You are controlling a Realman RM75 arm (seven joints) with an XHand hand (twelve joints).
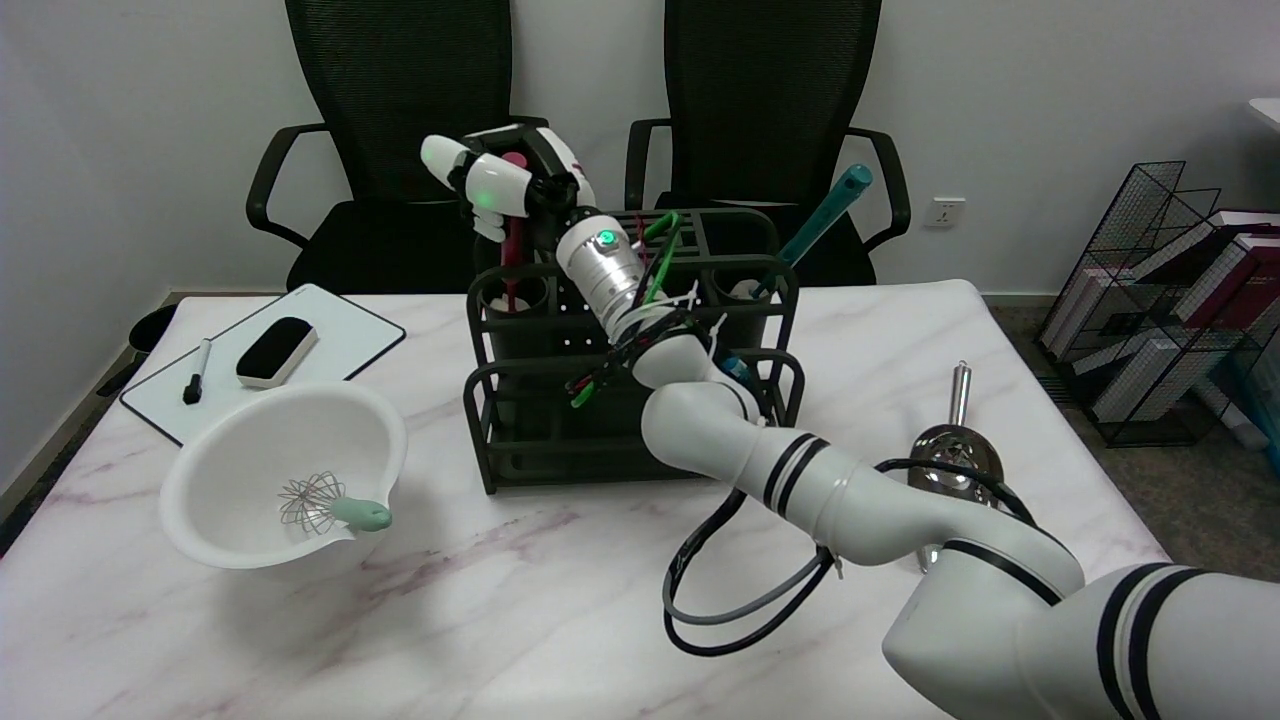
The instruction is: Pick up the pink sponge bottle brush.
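The pink sponge bottle brush (513, 255) stands upright in the back-left cup of the black utensil rack (520, 400). Only its dark pink handle shows; the sponge end is hidden inside the cup. My right hand (495, 185) has reached over the rack and its fingers wrap around the top of the handle, whose tip peeks out between them. The brush's lower end is still inside the cup.
A teal-handled tool (825, 215) leans out of the rack's back-right cup. A white bowl (230, 455) holding a whisk (325, 505) sits at the left, with a whiteboard (340, 340), eraser (276, 351) and marker (196, 372) behind it. A metal scoop (955, 450) lies at the right.
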